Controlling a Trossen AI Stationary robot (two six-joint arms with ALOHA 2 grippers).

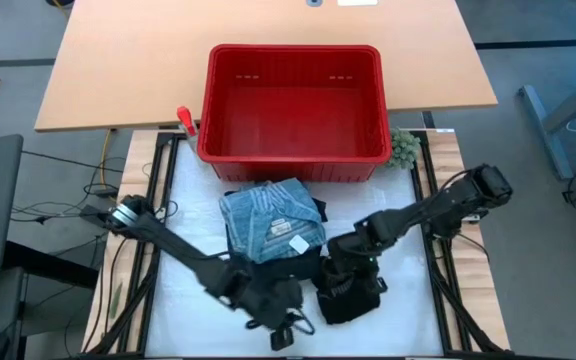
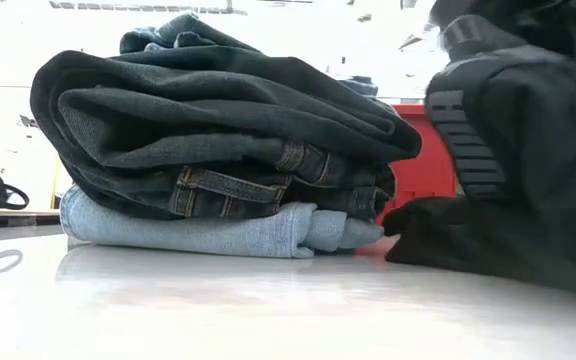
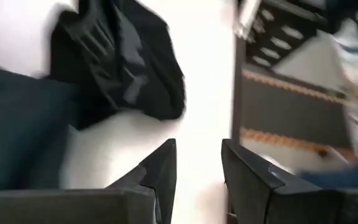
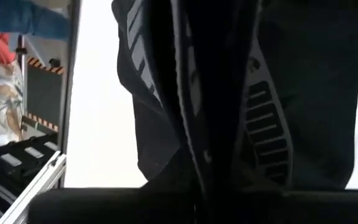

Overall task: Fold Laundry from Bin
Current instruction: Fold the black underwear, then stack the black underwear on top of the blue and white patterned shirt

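Note:
The red bin point(image 1: 293, 100) stands empty at the table's far side. In front of it lies a folded stack of laundry point(image 1: 271, 225), with dark denim on top of a light blue garment point(image 2: 218, 232). A black garment point(image 1: 350, 288) with light lettering point(image 2: 458, 140) lies to the right of the stack, with part of it raised. My right gripper point(image 1: 353, 252) is at its far edge, and the cloth fills its wrist view point(image 4: 241, 93). My left gripper point(image 3: 197, 177) is open and empty near the table's front edge point(image 1: 283, 328), beside the black garment point(image 3: 120, 62). My right gripper is shut on the black garment near its far edge point(image 1: 351, 262), coming from above. The cloth itself hides the fingers, so the kind of hold cannot be told. The held part stands raised point(image 2: 508, 120), and the garment's lower part rests on the table point(image 2: 438, 245).
A green fuzzy lump point(image 1: 403, 148) sits at the bin's right corner, and a small red-handled thing point(image 1: 185, 118) at its left. The white table surface point(image 1: 183, 300) is bare at the near left. Black frame rails run along both table sides point(image 1: 438, 270).

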